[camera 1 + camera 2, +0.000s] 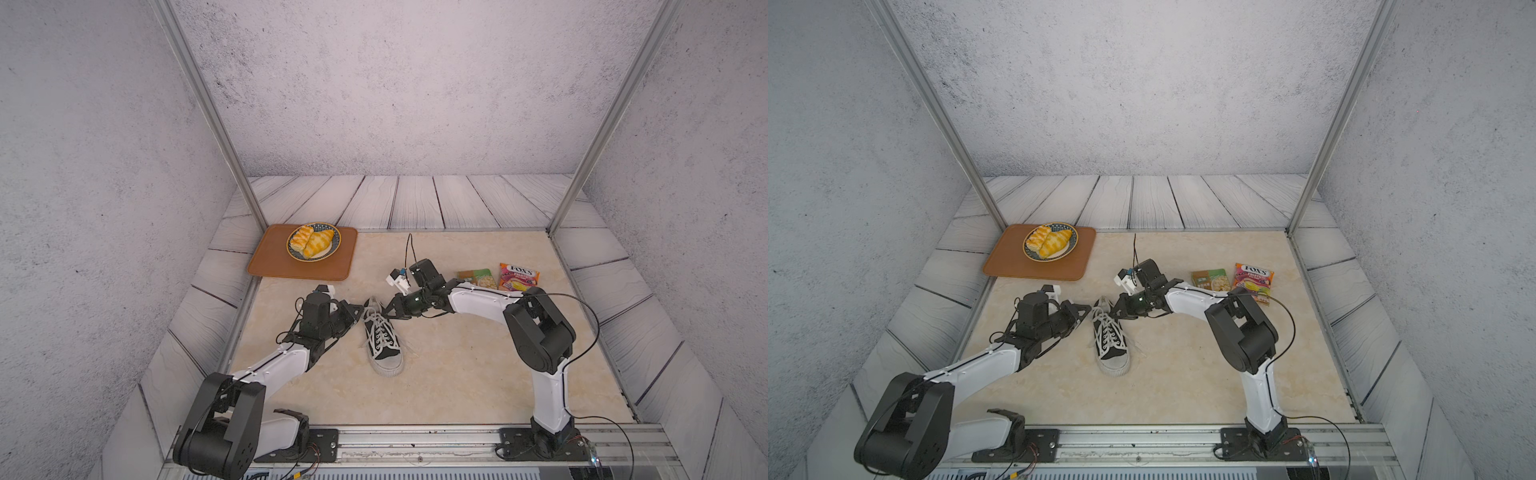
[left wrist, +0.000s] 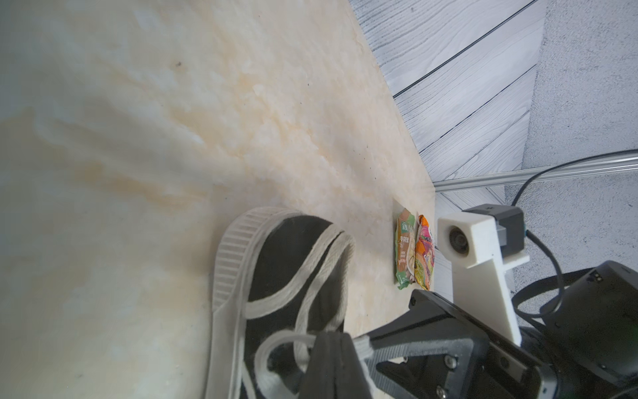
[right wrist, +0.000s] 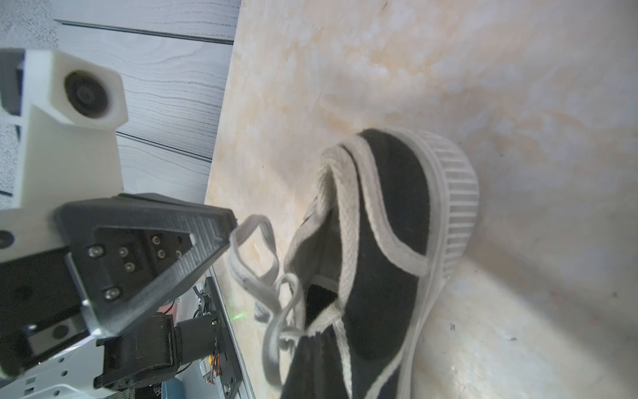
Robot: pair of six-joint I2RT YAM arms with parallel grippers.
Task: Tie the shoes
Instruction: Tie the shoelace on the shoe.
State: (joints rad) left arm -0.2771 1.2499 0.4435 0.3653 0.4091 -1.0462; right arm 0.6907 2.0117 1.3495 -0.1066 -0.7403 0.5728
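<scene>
Right wrist view: the left gripper is seen clenched on a loop of lace just beside the heel opening of the black shoe. In the left wrist view, the right gripper is shown clamped on another strand. In both top views the shoe is laid left of the table's centre, long axis running up and down the frame, toe cap toward the lower edge, heel between both grippers. A tray bearing a plate of pastries is set at upper left; two snack packets lie at right, side by side.
</scene>
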